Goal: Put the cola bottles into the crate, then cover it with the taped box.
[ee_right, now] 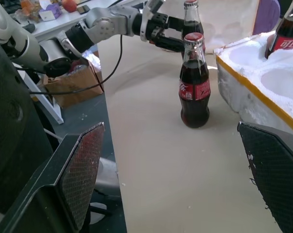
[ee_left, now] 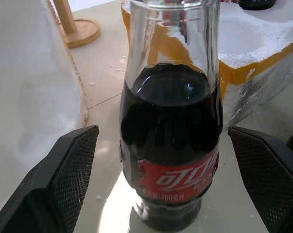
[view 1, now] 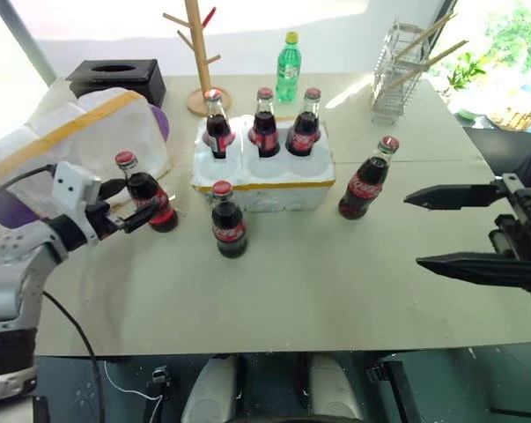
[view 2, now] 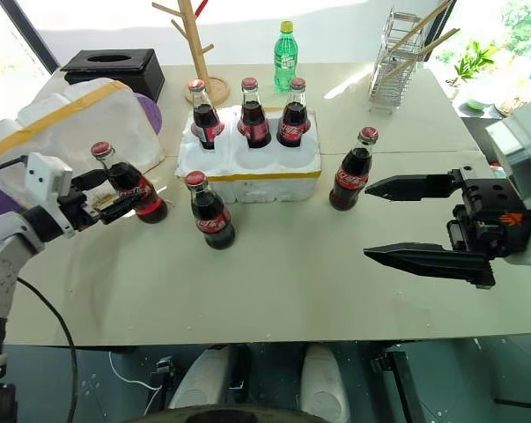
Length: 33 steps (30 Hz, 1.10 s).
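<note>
The white foam crate (view 1: 265, 187) stands mid-table with three cola bottles (view 1: 265, 123) in its back wells; its front wells are empty. Three more cola bottles stand on the table: one left (view 1: 146, 196), one in front of the crate (view 1: 228, 220), one to its right (view 1: 366, 181). My left gripper (view 1: 142, 201) is open, its fingers (ee_left: 63, 179) on either side of the left bottle (ee_left: 170, 145) with gaps on both sides. At the table's right, my right gripper (view 1: 413, 229) is open and empty, pointing left. The taped box (view 1: 71, 132) lies at the far left.
A black tissue box (view 1: 117, 79), a wooden peg stand (view 1: 197, 53), a green plastic bottle (view 1: 288, 66) and a wire rack (view 1: 401, 75) line the back of the table. Something purple (view 1: 159, 123) sits against the taped box.
</note>
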Available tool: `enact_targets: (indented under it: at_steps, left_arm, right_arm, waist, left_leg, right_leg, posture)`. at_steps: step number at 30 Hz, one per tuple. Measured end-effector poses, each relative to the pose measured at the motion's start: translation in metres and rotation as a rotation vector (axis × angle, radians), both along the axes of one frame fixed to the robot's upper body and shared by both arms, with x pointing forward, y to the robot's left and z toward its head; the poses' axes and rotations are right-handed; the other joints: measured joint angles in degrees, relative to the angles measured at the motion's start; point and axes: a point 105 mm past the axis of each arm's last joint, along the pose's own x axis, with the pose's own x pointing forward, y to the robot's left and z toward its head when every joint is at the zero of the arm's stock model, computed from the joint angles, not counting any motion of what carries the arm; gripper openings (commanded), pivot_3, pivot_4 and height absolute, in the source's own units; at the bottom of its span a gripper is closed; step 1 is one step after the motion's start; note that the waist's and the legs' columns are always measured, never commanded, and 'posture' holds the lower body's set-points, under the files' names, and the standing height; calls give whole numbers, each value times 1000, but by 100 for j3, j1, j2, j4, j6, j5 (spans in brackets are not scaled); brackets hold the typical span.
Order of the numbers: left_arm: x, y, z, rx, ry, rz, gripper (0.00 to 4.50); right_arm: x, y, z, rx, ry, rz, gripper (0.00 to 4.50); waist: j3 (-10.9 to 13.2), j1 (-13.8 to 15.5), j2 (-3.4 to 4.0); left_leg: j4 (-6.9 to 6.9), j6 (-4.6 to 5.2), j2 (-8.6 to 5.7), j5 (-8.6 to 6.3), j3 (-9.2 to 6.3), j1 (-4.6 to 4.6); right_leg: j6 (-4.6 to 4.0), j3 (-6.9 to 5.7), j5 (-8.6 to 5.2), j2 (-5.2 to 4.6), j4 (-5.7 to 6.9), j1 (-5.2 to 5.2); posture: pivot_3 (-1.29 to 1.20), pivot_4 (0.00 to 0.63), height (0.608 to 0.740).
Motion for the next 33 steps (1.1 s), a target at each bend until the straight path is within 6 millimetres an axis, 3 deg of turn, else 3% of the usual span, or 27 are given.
enact_targets:
  at_steps: [6,9,10,11,17,21,26,31,33]
  left_arm:
    - [16,-7,-13,3,19,-1,4465]
    - [20,-6,-20,9,31,8,3651]
    - [20,-7,-20,8,29,5,3084]
    - [20,-8,-20,7,28,2,2788]
    - [18,-7,-19,12,45,-11,2847]
    - [4,-7,-14,-3,120,-75,2847]
    - [-13,-24,28,-33,140,-248,2847]
    - [7,-50,103,-79,-33,-365,2847]
    - [17,-61,119,-95,-83,-403,2847]
  right_arm:
    - [1,7,2,16,3,17,4500]
    - [2,8,3,21,-8,22,4500]
    - [2,8,3,21,-7,23,4500]
    - [2,9,2,21,-7,24,4500]
    - [3,9,3,26,-18,22,4500]
    - [4,10,2,37,-7,16,4500]
    - [9,10,-2,36,-23,-4,4500]
    - [16,8,-8,31,-39,-33,4500]
    - [19,9,-10,35,-49,-45,4500]
  waist:
    - [0,-3,0]
    - [1,-6,-1]
    - [1,-5,-1]
    - [1,-5,-2]
    - [2,-5,-4]
    - [7,-24,-12]
    - [10,27,-17]
    - [11,103,-20]
    - [10,109,-19]
  left_leg:
    - [0,1,-1,1,0,0]
    - [0,1,0,1,0,0]
    - [0,1,0,1,0,0]
    - [0,1,0,1,0,-1]
    - [1,1,0,0,0,-1]
    - [0,1,4,0,0,-8]
    - [8,1,0,1,-5,-15]
    - [22,3,-12,2,-5,-14]
    - [22,6,-13,1,0,-12]
  right_leg:
    - [15,0,9,6,0,-1]
    - [17,-1,9,6,0,-1]
    - [17,-1,9,6,0,-1]
    - [17,-1,10,5,0,-1]
    - [17,0,10,3,0,-1]
    - [17,1,9,3,0,-10]
    - [17,-3,9,2,0,-9]
    - [28,-8,17,10,1,0]
    - [32,-8,19,12,2,0]
  posture:
    - [0,150,740]
    - [0,150,740]
    - [0,150,740]
    - [0,150,740]
    - [0,150,740]
    - [0,150,740]
    - [0,150,740]
    - [0,150,740]
    - [0,150,740]
